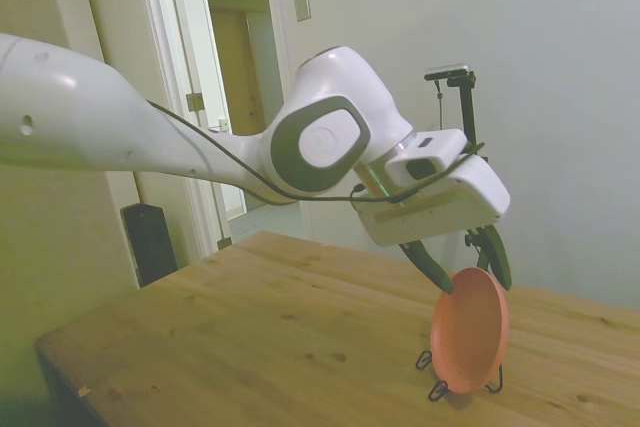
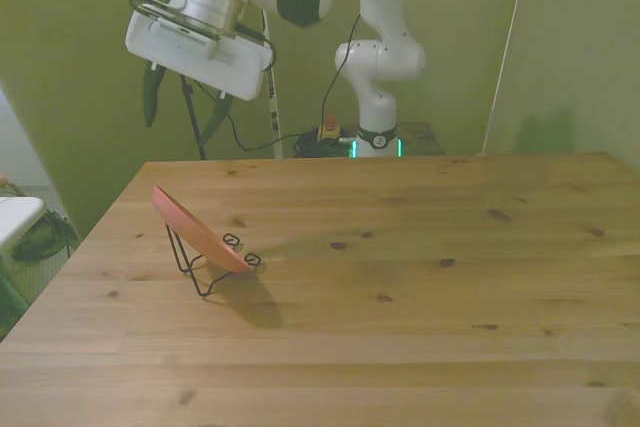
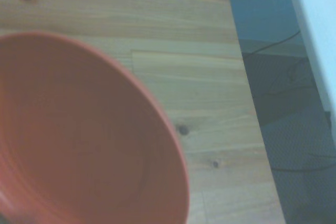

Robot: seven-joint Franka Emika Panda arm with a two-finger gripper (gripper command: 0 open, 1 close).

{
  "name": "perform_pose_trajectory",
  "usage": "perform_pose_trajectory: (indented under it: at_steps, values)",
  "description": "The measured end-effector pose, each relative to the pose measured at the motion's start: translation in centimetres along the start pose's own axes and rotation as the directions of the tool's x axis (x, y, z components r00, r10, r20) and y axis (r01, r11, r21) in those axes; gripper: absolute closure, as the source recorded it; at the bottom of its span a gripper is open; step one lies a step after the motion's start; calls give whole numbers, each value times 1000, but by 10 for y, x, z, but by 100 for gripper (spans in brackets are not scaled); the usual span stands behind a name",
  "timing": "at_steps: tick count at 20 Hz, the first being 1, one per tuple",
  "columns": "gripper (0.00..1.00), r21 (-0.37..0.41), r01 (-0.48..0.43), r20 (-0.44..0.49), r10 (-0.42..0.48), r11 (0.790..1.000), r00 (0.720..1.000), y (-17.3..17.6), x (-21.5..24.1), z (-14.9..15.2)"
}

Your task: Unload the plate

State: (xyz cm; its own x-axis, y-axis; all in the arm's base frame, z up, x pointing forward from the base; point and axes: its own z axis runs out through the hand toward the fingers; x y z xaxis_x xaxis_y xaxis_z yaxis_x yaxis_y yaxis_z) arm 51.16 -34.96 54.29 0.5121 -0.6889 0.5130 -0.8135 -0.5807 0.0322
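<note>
A salmon-pink plate (image 2: 200,230) leans tilted in a thin black wire stand (image 2: 205,267) on a wooden table (image 2: 420,277), toward the front view's left side and close to that edge of the tabletop. The stand's curled wire feet (image 1: 437,390) rest on the wood, and in the side view the plate (image 1: 470,330) stands nearly on edge, its hollow face turned toward the arm. From the wrist camera the plate (image 3: 79,135) fills much of the picture, its rim crossing the table's planks (image 3: 178,56), with the table edge and a dark floor with cables beyond.

Above the plate hangs the gripper (image 1: 465,265) of the white Franka arm (image 1: 200,137), its two dark fingers (image 1: 428,267) spread apart, one on each side of the plate's upper rim in the side view; whether they touch it cannot be told. In the front view the gripper (image 2: 183,107) sits higher than the plate and behind it.

Farther back, the robot's base (image 2: 375,137) stands past the table's far edge. A doorway (image 1: 235,67) opens in the wall behind the arm.
</note>
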Motion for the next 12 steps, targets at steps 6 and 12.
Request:
perform_pose_trajectory:
  at_steps: [6, 12]
  values:
    - [0, 105, -47, 23, 44, 993, 999, -15, 17, 39]
    - [0, 115, -20, 17, 18, 993, 1000, -21, 23, 56]
